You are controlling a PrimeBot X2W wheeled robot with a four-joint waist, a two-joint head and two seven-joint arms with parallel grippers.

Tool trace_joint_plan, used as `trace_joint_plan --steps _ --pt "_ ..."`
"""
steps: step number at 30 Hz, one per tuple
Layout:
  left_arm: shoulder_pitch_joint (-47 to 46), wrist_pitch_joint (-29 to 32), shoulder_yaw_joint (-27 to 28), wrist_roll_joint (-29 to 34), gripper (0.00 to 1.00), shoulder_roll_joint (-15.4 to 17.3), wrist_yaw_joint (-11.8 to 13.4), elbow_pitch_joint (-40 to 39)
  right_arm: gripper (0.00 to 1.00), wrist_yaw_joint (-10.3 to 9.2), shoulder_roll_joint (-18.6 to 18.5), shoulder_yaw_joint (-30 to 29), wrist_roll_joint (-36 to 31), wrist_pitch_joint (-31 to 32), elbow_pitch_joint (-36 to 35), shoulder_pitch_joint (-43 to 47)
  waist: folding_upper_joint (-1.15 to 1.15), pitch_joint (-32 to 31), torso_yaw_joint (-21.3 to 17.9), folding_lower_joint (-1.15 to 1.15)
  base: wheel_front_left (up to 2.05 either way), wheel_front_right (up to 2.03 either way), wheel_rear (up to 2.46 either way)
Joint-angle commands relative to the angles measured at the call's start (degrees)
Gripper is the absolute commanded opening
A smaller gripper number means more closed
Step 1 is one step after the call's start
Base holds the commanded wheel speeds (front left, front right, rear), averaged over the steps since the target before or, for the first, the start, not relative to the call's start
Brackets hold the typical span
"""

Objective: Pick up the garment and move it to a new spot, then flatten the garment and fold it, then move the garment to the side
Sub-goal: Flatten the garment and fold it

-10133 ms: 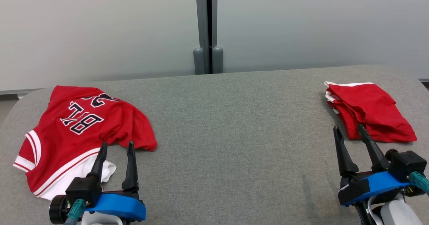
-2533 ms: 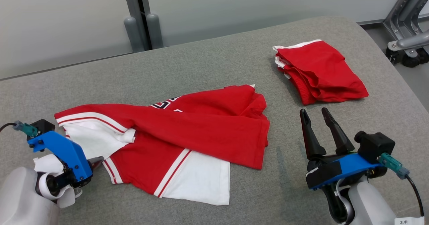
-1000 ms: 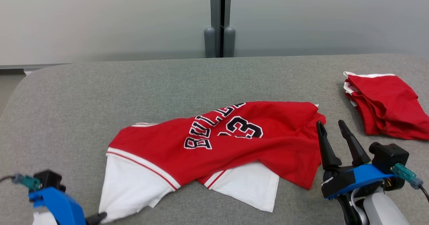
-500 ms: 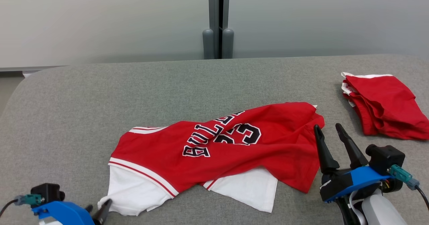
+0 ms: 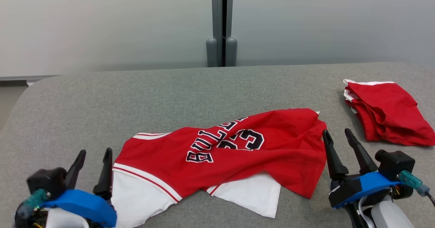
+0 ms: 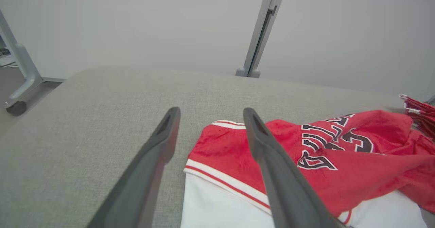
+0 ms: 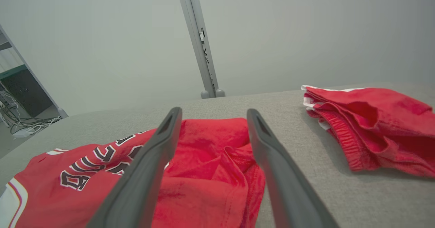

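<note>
Plainly released, the left tool point(image 5: 96, 150) and right tool point(image 5: 335, 131) flank the rumpled jersey point(image 5: 238, 146) on the table point(image 5: 170, 92).

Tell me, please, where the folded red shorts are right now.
Head view: the folded red shorts lie at the table's right, just beyond the right gripper.

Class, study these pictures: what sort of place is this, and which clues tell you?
Probably a robotics lab or workshop: a grey fabric-covered table, plain partition panels joined by a metal post, and loose cables on the floor.
</note>
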Motion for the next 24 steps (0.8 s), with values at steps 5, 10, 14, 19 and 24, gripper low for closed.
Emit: trace_joint_plan --steps 5,10,14,19,24 --pt "-0.4 -16.86 -2.59 7.73 1.0 -3.92 2.08 2.39 1.0 0.01 -0.78 -0.2 -0.09 -0.2 -0.22 2.44 0.0 -1.06 -0.63 0.0 0.0 0.0 0.0" --pt "-1.09 -21.71 -2.74 11.34 1.0 -7.11 2.85 5.45 1.0 0.01 -1.34 0.45 -0.01 -0.2 0.1 3.92 0.0 -1.14 -1.36 0.0 0.0 0.0 0.0" --pt "-1.17 -21.96 -1.21 13.0 1.0 -9.09 1.19 5.23 1.0 0.01 -1.57 0.59 0.27 -0.21 -0.02 4.22 0.0 -0.8 -1.78 0.0 0.0 0.0 0.0" --pt "-1.63 -21.95 0.55 15.08 1.0 -10.1 -0.96 5.4 1.0 0.01 -2.65 3.72 1.91 0.46 2.17 4.06 0.0 -0.54 -1.74 0.0 0.0 0.0 0.0" --pt "-2.06 -21.96 1.06 16.96 1.0 -11.41 -2.6 5.82 1.0 0.01 -6.78 12.93 9.45 8.87 3.82 4.8 0.0 0.1 -1.16 0.0 0.0 0.0 0.0"
